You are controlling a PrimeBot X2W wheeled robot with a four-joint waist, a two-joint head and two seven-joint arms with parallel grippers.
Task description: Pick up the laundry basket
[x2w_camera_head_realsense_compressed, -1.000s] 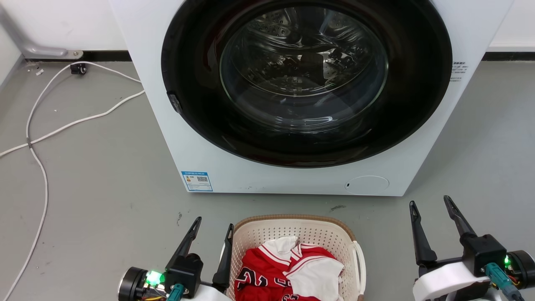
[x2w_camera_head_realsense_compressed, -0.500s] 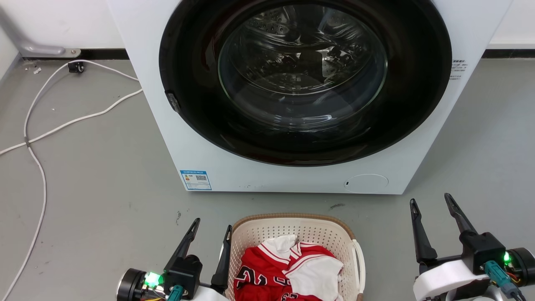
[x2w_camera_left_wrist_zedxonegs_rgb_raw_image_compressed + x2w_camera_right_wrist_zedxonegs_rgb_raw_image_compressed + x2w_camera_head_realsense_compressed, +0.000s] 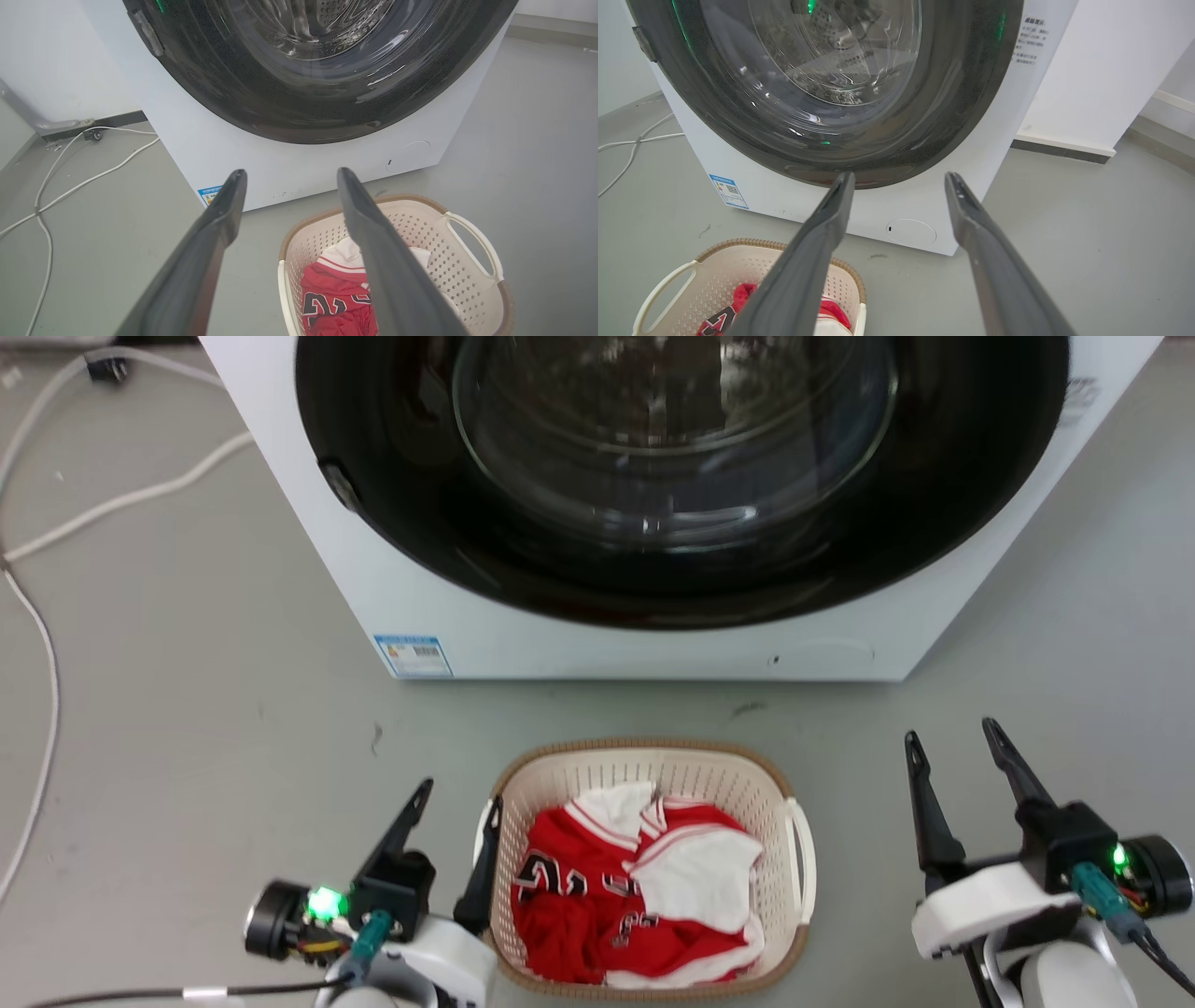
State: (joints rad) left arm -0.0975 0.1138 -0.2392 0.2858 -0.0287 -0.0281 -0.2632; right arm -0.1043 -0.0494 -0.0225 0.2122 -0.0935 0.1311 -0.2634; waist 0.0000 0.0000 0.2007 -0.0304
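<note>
The laundry basket [image 3: 780, 896] is an oval cream plastic tub with a brown rim, standing on the grey floor before the washer. Red and white clothes [image 3: 635, 887] fill it. My left gripper [image 3: 459, 791] hovers open at the basket's left side, its inner finger close over the left handle [image 3: 483, 831]. My right gripper [image 3: 948, 733] is open, well to the right of the basket's right handle [image 3: 803, 859]. In the left wrist view the basket [image 3: 467, 261] lies under the right finger [image 3: 373, 242]. The right wrist view has the basket [image 3: 710, 270] at lower left.
A white front-loading washer [image 3: 653, 644] with a dark round glass door [image 3: 672, 457] stands just behind the basket. White cables [image 3: 56, 523] trail across the floor at far left. A white wall with a dark skirting [image 3: 1064, 149] sits right of the washer.
The head camera has tilted down, so the whole picture slid: the basket now shows in full and the washer's top is cut off. Both grippers hold their open poses beside the basket.
</note>
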